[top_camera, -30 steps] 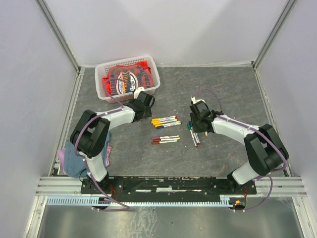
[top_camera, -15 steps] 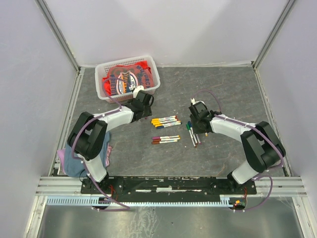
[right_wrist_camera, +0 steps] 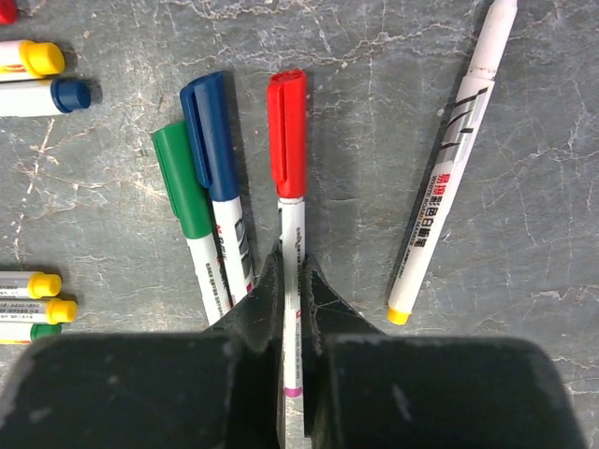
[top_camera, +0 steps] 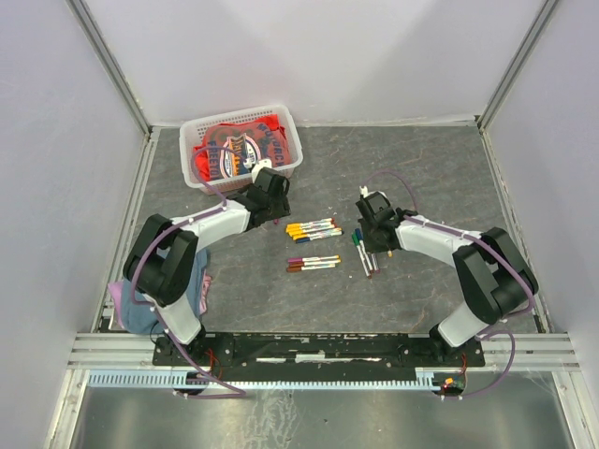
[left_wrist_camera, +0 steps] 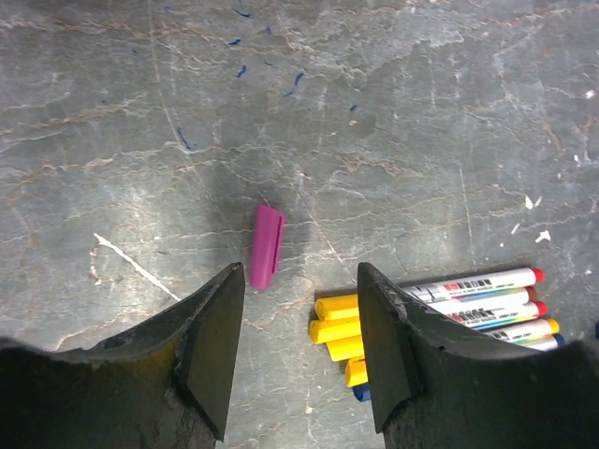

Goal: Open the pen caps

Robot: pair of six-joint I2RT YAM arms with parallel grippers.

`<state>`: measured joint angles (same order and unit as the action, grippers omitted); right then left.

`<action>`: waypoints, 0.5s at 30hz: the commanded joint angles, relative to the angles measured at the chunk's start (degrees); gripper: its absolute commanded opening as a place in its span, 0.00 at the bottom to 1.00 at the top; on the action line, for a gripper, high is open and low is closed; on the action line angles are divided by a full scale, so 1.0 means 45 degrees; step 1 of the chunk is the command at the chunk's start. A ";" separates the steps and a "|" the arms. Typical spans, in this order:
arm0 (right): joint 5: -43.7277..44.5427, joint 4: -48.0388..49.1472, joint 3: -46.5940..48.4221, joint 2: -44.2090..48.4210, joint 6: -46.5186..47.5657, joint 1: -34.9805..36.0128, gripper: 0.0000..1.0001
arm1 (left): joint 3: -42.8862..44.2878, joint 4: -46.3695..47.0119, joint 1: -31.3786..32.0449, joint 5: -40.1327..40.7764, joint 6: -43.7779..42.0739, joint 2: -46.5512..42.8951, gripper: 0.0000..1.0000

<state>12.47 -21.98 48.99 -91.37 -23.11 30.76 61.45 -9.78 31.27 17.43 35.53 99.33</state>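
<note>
The red cap (right_wrist_camera: pixel 286 131) sits on its pen just ahead of the right gripper (right_wrist_camera: pixel 290 257). Its long axis runs straight along the gripper's reach, closed end pointing away. The gripper's fingers are pinched tight on the white barrel of that red pen (right_wrist_camera: pixel 291 220), just behind the cap, and do not touch the cap itself. To one side lie a blue cap (right_wrist_camera: pixel 208 131) and a green cap (right_wrist_camera: pixel 178 178), both on pens. They point away too but fan slightly outward, the green one nearer the gripper. That makes three caps in this fan, one per colour. On the other side, apart, a fourth pen (right_wrist_camera: pixel 454 159) lies tilted, its yellow end (right_wrist_camera: pixel 400 315) toward the gripper.

One pink cap (left_wrist_camera: pixel 267 245) lies loose on the table (left_wrist_camera: pixel 421 140), off any pen. It is ahead of the left gripper (left_wrist_camera: pixel 299 271) and nearer one finger (left_wrist_camera: pixel 211 346). Its long axis runs almost straight away from the gripper. The fingers stand wide apart, holding and touching nothing. Ahead of the other finger (left_wrist_camera: pixel 388 346), four yellow caps (left_wrist_camera: pixel 335 327) lie side by side on pens, pointing across the gripper's reach toward the pink cap.
</note>
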 commanded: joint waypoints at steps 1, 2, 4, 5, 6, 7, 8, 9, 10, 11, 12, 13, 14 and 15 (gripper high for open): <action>-0.0073 -0.0511 0.0377 0.0063 0.0029 0.0060 0.02 | 0.0349 0.0656 0.0049 -0.1020 0.0638 -0.0629 0.59; -0.0029 -0.0498 0.0396 0.0243 0.0095 0.0083 0.01 | 0.0326 0.0741 0.0054 -0.1241 0.0715 -0.0683 0.58; 0.0021 -0.0463 0.0369 0.0684 0.0227 0.0079 0.01 | 0.0295 0.0870 0.0059 -0.1707 0.0901 -0.0766 0.58; 0.0054 -0.0409 0.0334 0.0975 0.0265 0.0122 0.01 | 0.0290 0.0941 0.0056 -0.2004 0.0995 -0.0804 0.58; 0.0067 -0.0343 0.0296 0.1231 0.0323 0.0130 0.01 | 0.0290 0.1028 0.0065 -0.2287 0.1092 -0.0828 0.58; -0.0024 -0.0225 0.0215 0.1549 0.0438 0.0184 0.01 | 0.0275 0.1139 0.0047 -0.2608 0.1231 -0.0855 0.58; -0.0125 -0.0071 0.0132 0.1951 0.0489 0.0238 0.01 | 0.0246 0.1261 0.0042 -0.2963 0.1353 -0.0893 0.58; -0.0223 0.0048 0.0070 0.2217 0.0491 0.0298 0.01 | 0.0223 0.1395 0.0044 -0.3367 0.1510 -0.0917 0.58; -0.0314 0.0102 0.0043 0.2441 0.0488 0.0384 0.01 | 0.0162 0.1576 0.0044 -0.3713 0.1655 -0.0937 0.58; -0.0418 0.0143 0.0032 0.2613 0.0508 0.0431 0.01 | 0.0110 0.1738 0.0049 -0.4019 0.1799 -0.0957 0.58; -0.0541 0.0151 0.0058 0.2759 0.0510 0.0488 0.01 | 0.0047 0.1921 0.0045 -0.4324 0.1969 -0.0957 0.58; -0.0647 0.0139 0.0093 0.2877 0.0508 0.0556 0.01 | -0.0051 0.2113 0.0044 -0.4652 0.2124 -0.0959 0.58; -0.0745 0.0162 0.0122 0.2978 0.0515 0.0623 0.01 | -0.0124 0.2308 0.0061 -0.4950 0.2298 -0.0965 0.58; -0.0865 0.0212 0.0118 0.3076 0.0494 0.0710 0.01 | -0.0197 0.2491 0.0046 -0.5248 0.2471 -0.0973 0.58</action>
<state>10.90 -22.83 49.04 -79.90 -21.58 32.71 61.41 -4.82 31.27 1.61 41.39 97.69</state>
